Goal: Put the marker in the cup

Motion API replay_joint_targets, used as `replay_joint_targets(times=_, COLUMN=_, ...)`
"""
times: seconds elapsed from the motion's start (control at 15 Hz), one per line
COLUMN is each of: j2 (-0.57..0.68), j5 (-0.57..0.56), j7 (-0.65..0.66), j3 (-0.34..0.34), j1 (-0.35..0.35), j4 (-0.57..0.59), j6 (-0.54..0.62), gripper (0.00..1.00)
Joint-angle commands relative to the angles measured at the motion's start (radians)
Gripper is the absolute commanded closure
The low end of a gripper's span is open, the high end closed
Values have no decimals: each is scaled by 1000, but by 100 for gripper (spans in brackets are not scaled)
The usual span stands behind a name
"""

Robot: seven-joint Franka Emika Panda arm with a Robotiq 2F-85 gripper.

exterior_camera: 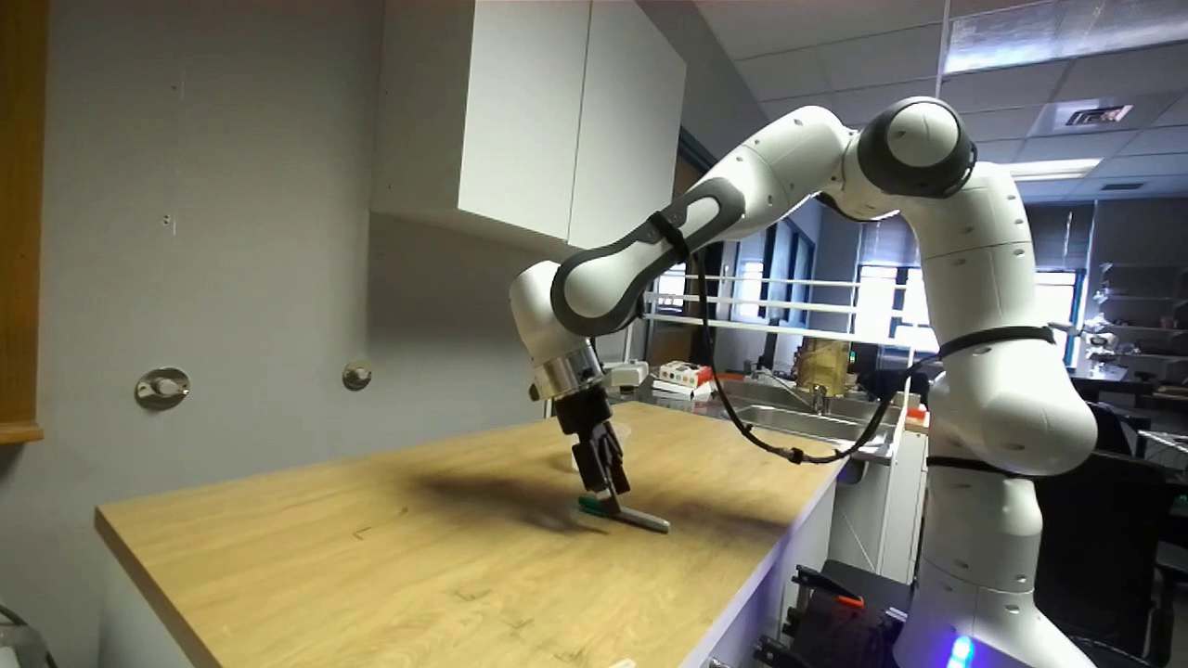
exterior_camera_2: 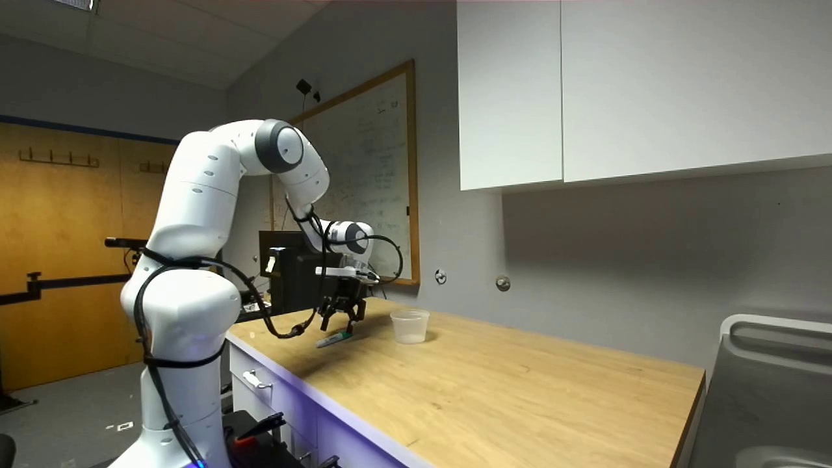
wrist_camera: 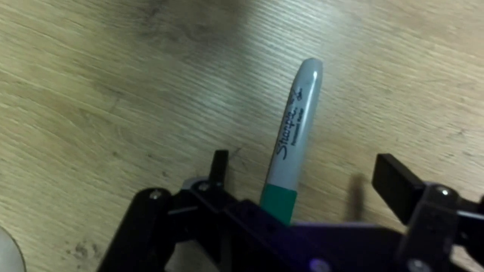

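"Where's the marker (wrist_camera: 297,132)?"

"On the counter (exterior_camera_2: 520,390), between the fingers (wrist_camera: 397,185) of the gripper (wrist_camera: 301,166), its grey end pointing between twelve and one o'clock in the wrist view."

"How do they stand?"

"Wide apart, with counter showing on either side of it."

"And the cup (exterior_camera_2: 409,328)?"

"Upright on the counter near the marker, roughly at its three o'clock in an exterior view."

FREE: gap each side of marker (wrist_camera: 297,126) inside hand (wrist_camera: 301,162) | OBSTACLE: cup (exterior_camera_2: 410,327), nearby
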Motion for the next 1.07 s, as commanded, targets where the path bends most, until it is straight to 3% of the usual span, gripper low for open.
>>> replay_joint_targets(times=0.0, j2=26, j5=7, j7=84, j3=2, j1=14, j4=33, j6=-6, gripper=33)
replay_joint_targets(times=0.53, j2=55, j5=2, j7=110, j3=-18, j1=4, j4=69, j6=-27, gripper=95)
replay_joint_targets(times=0.73, j2=31, j5=-50, j7=126, j3=-26, j1=11, j4=78, j6=-75, gripper=93)
replay_joint_targets(times=1.0, j2=-96, j5=-170, j7=141, j3=-29, j1=14, j4=40, j6=-145, gripper=94)
